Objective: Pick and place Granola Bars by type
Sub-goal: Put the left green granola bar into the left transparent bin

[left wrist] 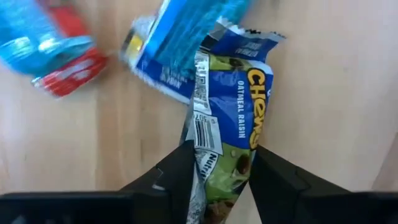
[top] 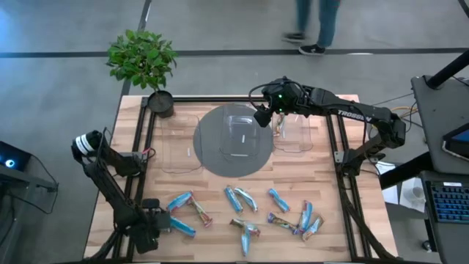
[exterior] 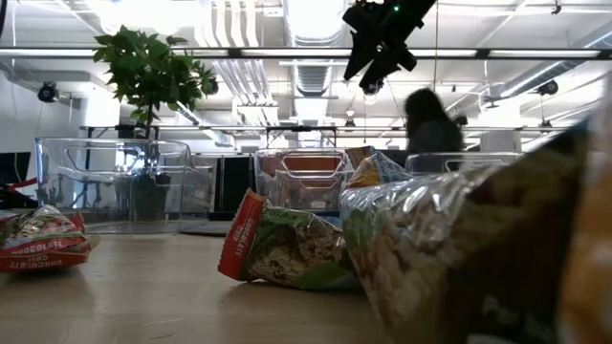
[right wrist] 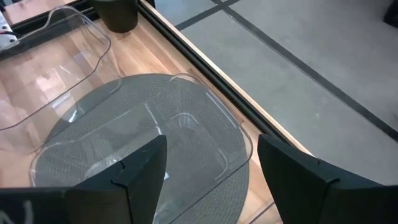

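Several granola bars (top: 245,213) in shiny blue wrappers lie scattered flat on the near half of the wooden table. My left gripper (top: 161,224) is at the near left, shut on a blue-and-green bar (left wrist: 239,112) marked oatmeal raisin. Two other blue bars (left wrist: 56,43) lie just beyond it. My right gripper (top: 262,117) hangs open and empty high above the middle clear container (top: 238,136). The low view shows it up near the ceiling lights (exterior: 378,57). In its own wrist view (right wrist: 211,149) the fingers stand wide apart. My left gripper pinches the blue-and-green bar between its two fingers (left wrist: 180,174), one on each long side at the bar's green end (left wrist: 224,168). The fingers lie along the bar, which stretches away from them. Whether it is lifted off the wood, I cannot tell.
Three clear plastic containers stand in a row on the far half: left (top: 179,143), middle on a round grey mat (top: 212,158), right (top: 297,136). A potted plant (top: 146,62) stands at the far left corner. A person walks beyond the far edge (top: 319,26).
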Motion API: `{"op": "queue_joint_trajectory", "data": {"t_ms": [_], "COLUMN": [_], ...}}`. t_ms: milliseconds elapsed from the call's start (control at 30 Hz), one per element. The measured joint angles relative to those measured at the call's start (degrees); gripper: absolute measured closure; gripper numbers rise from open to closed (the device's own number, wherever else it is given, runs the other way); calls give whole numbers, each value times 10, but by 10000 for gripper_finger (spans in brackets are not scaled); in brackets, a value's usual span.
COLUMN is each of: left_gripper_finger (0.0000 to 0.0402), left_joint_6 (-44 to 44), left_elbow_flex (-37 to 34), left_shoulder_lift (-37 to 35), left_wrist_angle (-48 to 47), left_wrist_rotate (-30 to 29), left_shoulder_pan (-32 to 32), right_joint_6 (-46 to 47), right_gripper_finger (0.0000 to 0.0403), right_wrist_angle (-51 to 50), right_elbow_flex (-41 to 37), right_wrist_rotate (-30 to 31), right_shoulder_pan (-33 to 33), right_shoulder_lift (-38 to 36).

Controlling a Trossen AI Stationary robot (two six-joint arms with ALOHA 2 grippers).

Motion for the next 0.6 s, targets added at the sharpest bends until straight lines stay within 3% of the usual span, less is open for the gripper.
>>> {"op": "queue_joint_trajectory", "data": {"t_ms": [167,267,367,533,600], "left_gripper_finger": [354,389,391,385,386], "left_joint_6": [-129,-220,-280,-338,-347], "left_elbow_flex": [-35,-53,-68,-85,-86], "left_shoulder_lift": [-79,-167,-268,-434,-482], "left_wrist_angle": [-2,22,18,-37,-91], "left_wrist_rotate": [-41,-111,-239,-530,-588], "left_shoulder_pan": [0,-3,-4,26,71], "right_joint_6": [-5,-9,-10,-5,-1], "right_gripper_finger": [170,174,177,177,177], "right_wrist_angle": [3,9,16,18,17], "right_elbow_flex": [0,0,0,0,0], "right_wrist_rotate": [0,0,-1,-2,-2], "right_shoulder_pan": [0,0,0,0,0], "right_shoulder_lift": [0,0,0,0,0]}}
